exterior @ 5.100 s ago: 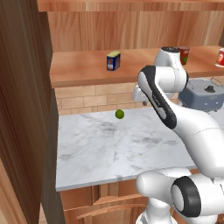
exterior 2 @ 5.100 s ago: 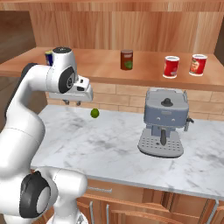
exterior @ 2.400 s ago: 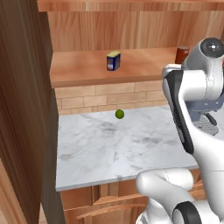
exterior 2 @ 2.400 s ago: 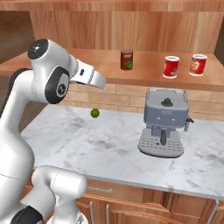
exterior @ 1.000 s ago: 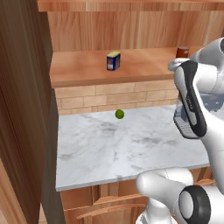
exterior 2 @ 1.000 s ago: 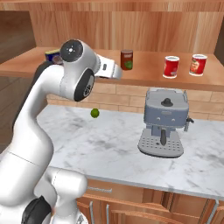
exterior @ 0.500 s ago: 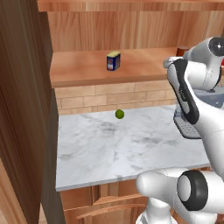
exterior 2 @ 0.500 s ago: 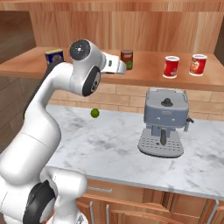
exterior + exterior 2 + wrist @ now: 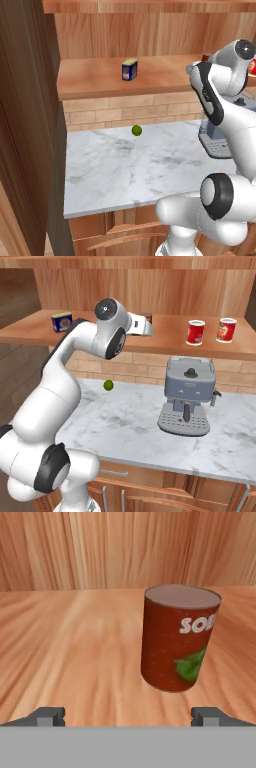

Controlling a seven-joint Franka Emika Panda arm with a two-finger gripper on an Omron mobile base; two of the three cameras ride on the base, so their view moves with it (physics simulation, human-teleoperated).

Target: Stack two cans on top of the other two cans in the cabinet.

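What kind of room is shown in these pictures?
Most likely a kitchen, and a rendered one: an espresso machine stands on a white marble counter, and tins such as a blue can sit on a wooden cabinet shelf above it.

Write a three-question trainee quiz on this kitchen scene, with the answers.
1. True or false: the gripper is shut on the dark red can.
2. What stands on the counter below the two bright red cans? A) coffee machine B) kettle C) toaster
3. Fill in: the blue tin stands on the cabinet's ____.

Key: 1 false, its jaws are open and the can stands free on the shelf ahead; 2 A, the coffee machine; 3 shelf.
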